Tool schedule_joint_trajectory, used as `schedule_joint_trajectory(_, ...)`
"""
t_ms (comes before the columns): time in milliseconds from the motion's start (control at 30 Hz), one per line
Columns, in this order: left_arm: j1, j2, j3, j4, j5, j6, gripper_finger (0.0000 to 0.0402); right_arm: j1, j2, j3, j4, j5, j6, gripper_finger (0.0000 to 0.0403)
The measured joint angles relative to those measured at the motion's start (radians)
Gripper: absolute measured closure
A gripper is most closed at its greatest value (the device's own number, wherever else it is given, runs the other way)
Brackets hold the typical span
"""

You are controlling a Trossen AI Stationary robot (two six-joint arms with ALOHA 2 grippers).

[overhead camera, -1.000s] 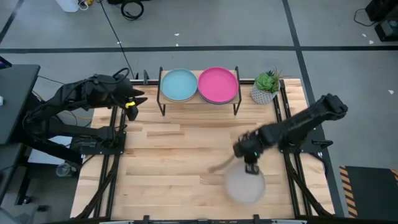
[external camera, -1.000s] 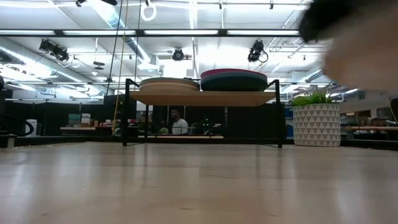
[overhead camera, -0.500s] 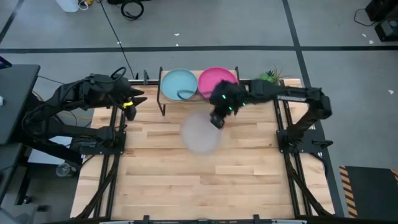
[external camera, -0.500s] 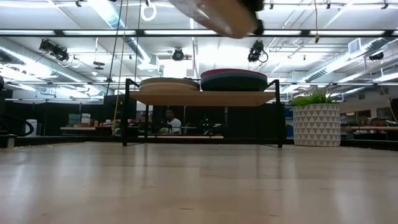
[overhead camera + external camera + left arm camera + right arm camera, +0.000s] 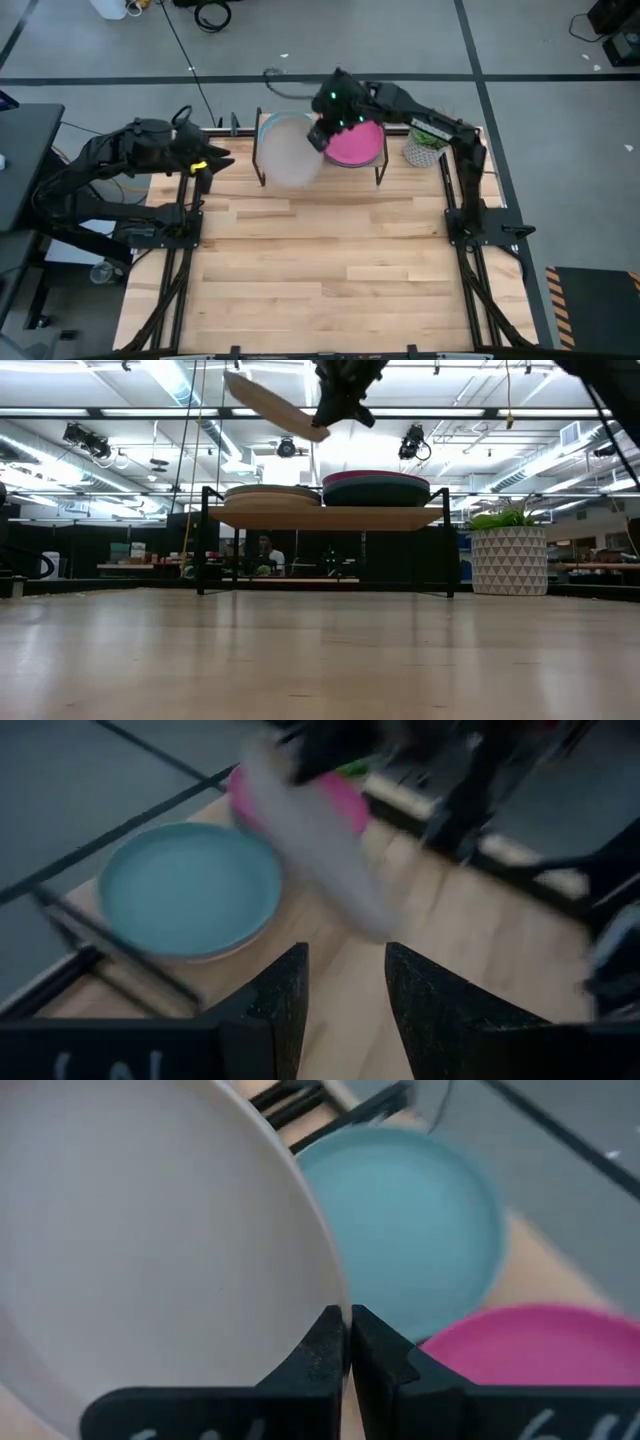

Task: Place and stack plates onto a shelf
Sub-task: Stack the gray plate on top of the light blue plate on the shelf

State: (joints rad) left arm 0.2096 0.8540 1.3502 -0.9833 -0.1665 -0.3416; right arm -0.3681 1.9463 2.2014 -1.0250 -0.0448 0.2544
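Note:
The grey plate (image 5: 290, 152) hangs in the air over the shelf's left stack, tilted in the low view (image 5: 272, 403). My right gripper (image 5: 322, 133) is shut on it, above the shelf (image 5: 325, 517). On the shelf the left stack is topped by the pale blue plate (image 5: 410, 1230). The right stack is topped by the pink plate (image 5: 356, 146), with a dark teal one (image 5: 375, 492) under it. My left gripper (image 5: 205, 165) waits open beside the shelf's left end, and its wrist view looks at the pale blue plate (image 5: 190, 890). My right gripper pinches the grey plate's rim (image 5: 335, 1295) between its two fingers (image 5: 322, 1342), at the edge nearest the pink plate. It reaches in from the table's right side. The plate is lifted clear and tilted, with its free side (image 5: 240, 382) higher than the held side.
A potted plant in a white patterned pot (image 5: 427, 142) stands right of the shelf, near the table's far right corner. The shelf's thin black legs (image 5: 262, 176) stand on the wooden tabletop (image 5: 320, 270). A person (image 5: 265, 552) sits in the room behind.
My right gripper has swung from the table's near right part up and across to the far edge, carrying the grey plate lifted clear. The plate was low over the near side and now hangs tilted above the pale blue stack.

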Motion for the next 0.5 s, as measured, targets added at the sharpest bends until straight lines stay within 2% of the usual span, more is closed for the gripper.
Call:
schedule_joint_trajectory(167,-0.001,-0.039,0.000,0.094,0.046,-0.048,0.0261,-0.092,0.075,0.077,0.077,-0.026,-0.031,0.0387)
schedule_joint_trajectory(267,-0.001,-0.051,0.001,0.128,0.029,-0.048,0.0261,-0.134,0.116,0.078,0.142,-0.087,-0.061,0.0387)
schedule_joint_trajectory(500,-0.001,-0.057,0.001,0.140,0.011,-0.048,0.0261,-0.201,0.199,0.078,0.138,-0.177,-0.072,0.0383)
